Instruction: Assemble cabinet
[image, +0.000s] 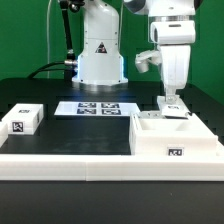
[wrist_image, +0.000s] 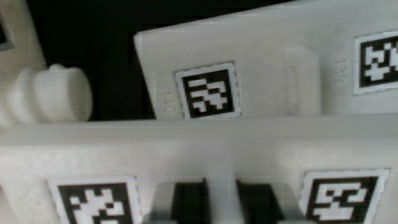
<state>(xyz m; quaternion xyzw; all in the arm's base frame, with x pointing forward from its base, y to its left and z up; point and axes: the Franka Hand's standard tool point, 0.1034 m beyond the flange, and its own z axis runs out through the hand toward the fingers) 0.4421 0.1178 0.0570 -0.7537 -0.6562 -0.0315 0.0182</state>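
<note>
Hand (image: 172, 102) sits low over the cabinet (image: 150, 140), at the exterior view's right of the counter (image: 70, 132). It most likely grips something thin. Knob (wrist_image: 47, 95) close by, possibly a door's. Risk: an off-centre descent jams the fingers on the wall and shoves the cabinet.

The exterior view faces the robot base (image: 100, 55) frontally; the wrist view, seemingly looking down, closely frames the shared cabinet (image: 200, 135) (wrist_image: 267, 50).

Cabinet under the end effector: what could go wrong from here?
The end effector sits low over the cabinet, so a sideways move could drag or tip it. In the wrist view a knob lies close by; a finger might clip it. It most likely holds something thin.
</note>
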